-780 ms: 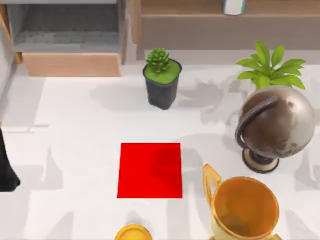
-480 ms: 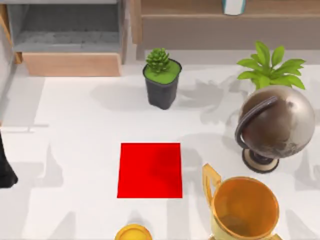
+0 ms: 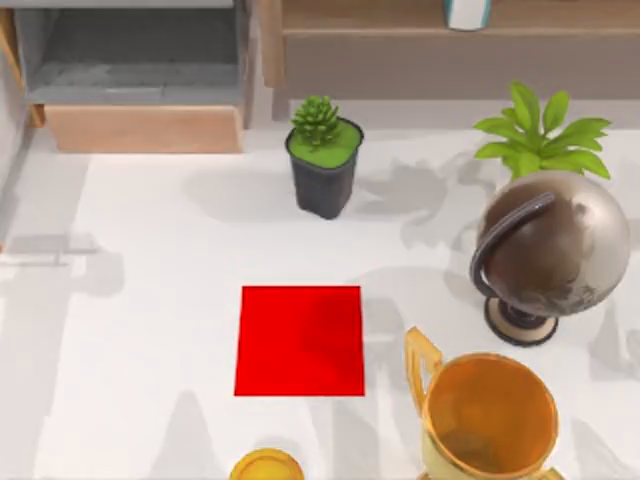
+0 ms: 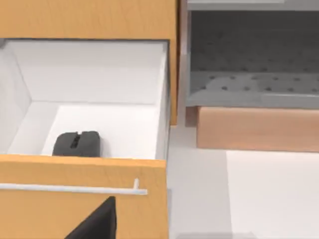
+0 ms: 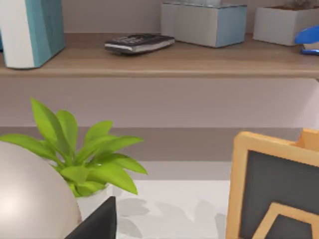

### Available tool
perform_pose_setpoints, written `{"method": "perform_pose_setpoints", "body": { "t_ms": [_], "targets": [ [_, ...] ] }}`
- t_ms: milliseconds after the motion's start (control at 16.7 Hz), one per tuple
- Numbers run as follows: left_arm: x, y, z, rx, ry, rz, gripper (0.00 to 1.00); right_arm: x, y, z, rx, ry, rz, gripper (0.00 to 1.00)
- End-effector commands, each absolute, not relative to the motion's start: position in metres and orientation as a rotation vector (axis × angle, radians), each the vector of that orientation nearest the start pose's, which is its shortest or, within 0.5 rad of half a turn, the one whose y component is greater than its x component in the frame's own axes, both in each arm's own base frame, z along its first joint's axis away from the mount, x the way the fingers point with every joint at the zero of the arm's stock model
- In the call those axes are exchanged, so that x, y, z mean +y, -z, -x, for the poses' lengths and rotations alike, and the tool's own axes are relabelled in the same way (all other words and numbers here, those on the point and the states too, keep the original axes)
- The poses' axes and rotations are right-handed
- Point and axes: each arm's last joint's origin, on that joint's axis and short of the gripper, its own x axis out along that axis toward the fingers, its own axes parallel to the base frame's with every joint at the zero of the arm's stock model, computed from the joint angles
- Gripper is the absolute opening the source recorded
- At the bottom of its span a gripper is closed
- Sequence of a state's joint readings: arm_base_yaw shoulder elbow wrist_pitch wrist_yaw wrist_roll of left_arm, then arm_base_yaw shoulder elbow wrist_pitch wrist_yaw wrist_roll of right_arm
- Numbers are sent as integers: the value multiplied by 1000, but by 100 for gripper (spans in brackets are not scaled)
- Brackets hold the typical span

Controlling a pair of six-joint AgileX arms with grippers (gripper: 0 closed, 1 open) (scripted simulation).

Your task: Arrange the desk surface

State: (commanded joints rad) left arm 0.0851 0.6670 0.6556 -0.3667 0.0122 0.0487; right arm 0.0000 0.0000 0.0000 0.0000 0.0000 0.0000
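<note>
One change is noted on the desk surface [image 3: 150, 260]: the dark left arm seen at its left edge 0.8 s ago is gone from the top view, but that side is not finished. In the left wrist view a dark mouse [image 4: 76, 144] is seen lying in an open wooden drawer [image 4: 84, 204]. Counted on the desk: one red mat [image 3: 300, 340] near the middle, one succulent pot [image 3: 324, 160], one globe [image 3: 550, 250], one leafy plant [image 3: 540, 135], one gold trophy [image 3: 490, 415]. Neither gripper's opening can be told
</note>
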Motion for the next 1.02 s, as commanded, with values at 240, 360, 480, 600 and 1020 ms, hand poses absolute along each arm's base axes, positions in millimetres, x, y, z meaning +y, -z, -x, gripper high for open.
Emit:
{"method": "perform_pose_setpoints", "body": {
  "t_ms": [240,360,480,600,1020],
  "targets": [
    [37,-329,-240,649,-108,-23,100,-1,-160,-106,0,0,0,100],
    [56,-332,-292,791,-127,-13,100,-1,-160,-106,0,0,0,100],
    [79,-321,-342,929,-145,1,100,-1,-160,-106,0,0,0,100],
    [104,-299,-385,1058,-159,21,100,-1,-160,-106,0,0,0,100],
    [168,-195,-468,1385,-158,94,100,-1,-160,-106,0,0,0,100]
  ]
}}
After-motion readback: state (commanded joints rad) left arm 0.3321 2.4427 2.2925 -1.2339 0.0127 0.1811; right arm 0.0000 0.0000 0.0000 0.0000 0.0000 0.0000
